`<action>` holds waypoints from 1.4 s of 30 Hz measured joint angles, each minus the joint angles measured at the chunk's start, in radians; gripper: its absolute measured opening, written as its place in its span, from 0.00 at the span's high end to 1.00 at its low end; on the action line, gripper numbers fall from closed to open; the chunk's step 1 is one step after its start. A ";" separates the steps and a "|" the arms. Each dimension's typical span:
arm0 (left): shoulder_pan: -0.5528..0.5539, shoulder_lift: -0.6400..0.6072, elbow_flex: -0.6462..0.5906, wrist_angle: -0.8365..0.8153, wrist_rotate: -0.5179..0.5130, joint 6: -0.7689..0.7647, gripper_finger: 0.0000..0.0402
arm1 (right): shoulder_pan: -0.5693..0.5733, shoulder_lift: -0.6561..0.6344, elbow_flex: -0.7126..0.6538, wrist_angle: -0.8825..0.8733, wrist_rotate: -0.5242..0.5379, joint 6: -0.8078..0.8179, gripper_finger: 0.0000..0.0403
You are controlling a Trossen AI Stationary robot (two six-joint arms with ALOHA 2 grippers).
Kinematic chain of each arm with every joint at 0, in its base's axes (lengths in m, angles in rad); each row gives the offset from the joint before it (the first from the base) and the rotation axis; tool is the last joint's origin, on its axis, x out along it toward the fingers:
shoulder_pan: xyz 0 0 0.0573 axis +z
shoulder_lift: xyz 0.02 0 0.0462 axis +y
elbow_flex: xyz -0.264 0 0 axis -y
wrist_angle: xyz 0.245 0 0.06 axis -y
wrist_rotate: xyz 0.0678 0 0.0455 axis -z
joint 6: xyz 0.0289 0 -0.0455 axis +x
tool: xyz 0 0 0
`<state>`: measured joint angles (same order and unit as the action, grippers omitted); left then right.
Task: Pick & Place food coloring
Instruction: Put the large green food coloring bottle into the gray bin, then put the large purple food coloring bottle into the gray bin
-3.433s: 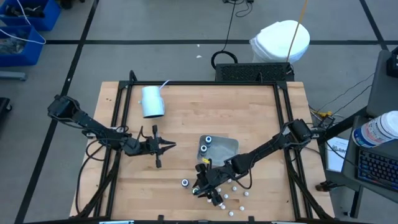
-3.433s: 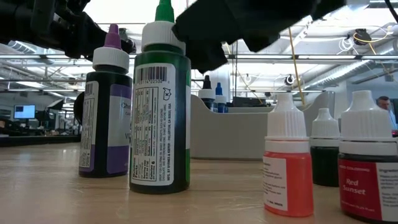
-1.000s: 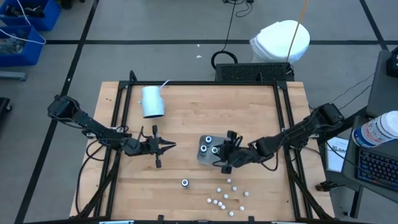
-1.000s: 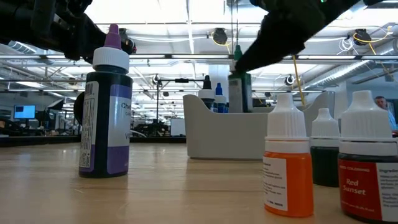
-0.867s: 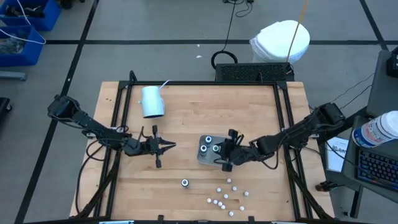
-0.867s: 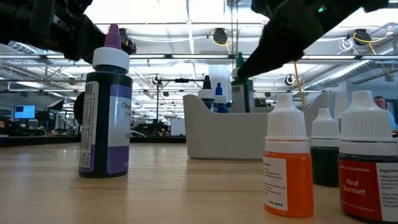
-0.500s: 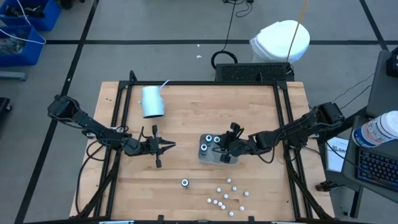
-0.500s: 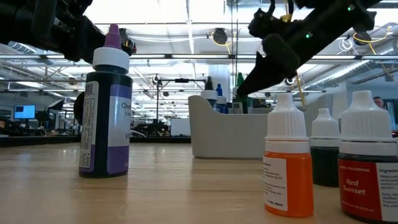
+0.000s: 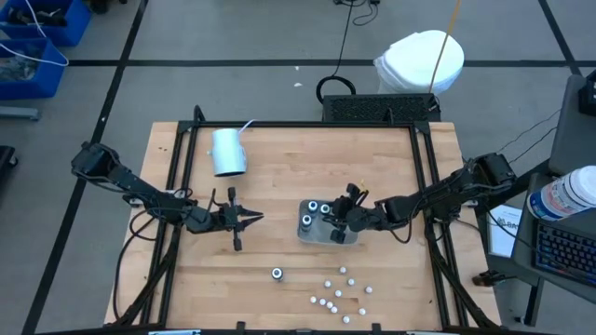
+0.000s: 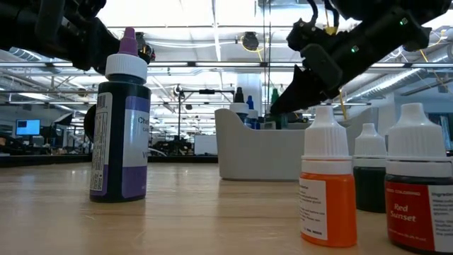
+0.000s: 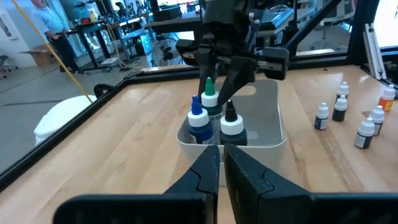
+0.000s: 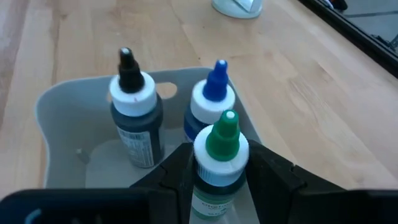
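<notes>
The food coloring stands as bottles. A black-tipped one (image 12: 133, 118) and a blue-tipped one (image 12: 211, 99) stand upright in the grey tray (image 9: 343, 218) at mid-table. My right gripper (image 9: 341, 220) is shut on a green-tipped bottle (image 12: 220, 155) inside the tray, beside those two. A larger purple-tipped bottle (image 9: 277, 274) and several small white-capped bottles (image 9: 337, 292) stand on the wood near the front edge. My left gripper (image 9: 251, 219) waits shut, left of the tray, holding nothing. My right gripper pinches the green-tipped bottle between its two fingers (image 12: 268, 169), one on each side of the body just below the white cap (image 12: 219, 182). The fingers slant down from the table's right side. The bottle stands upright with its lower part inside the tray; its base is hidden.
A pale blue cup (image 9: 228, 152) lies on its side at the far left of the table. In the low view an orange bottle (image 10: 327, 190) and a red-labelled bottle (image 10: 417, 198) stand close to the camera. Bare wood lies between my left gripper and the tray.
My right gripper has carried the green-tipped bottle from near the front edge into the tray. The bottle's body, earlier on the wood, now sits in the tray with its top showing over the wall. The grip has closed on it.
</notes>
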<state>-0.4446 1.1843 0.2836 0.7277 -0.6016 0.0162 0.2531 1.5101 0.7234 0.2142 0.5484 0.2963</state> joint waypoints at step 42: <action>0.000 0.000 0.000 -0.003 0.001 -0.025 0.92 | 0.002 -0.009 -0.002 0.059 -0.005 -0.021 0.50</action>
<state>-0.4446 1.1843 0.2836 0.7249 -0.6006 -0.0090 0.2551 1.5008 0.7209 0.2728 0.5433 0.2752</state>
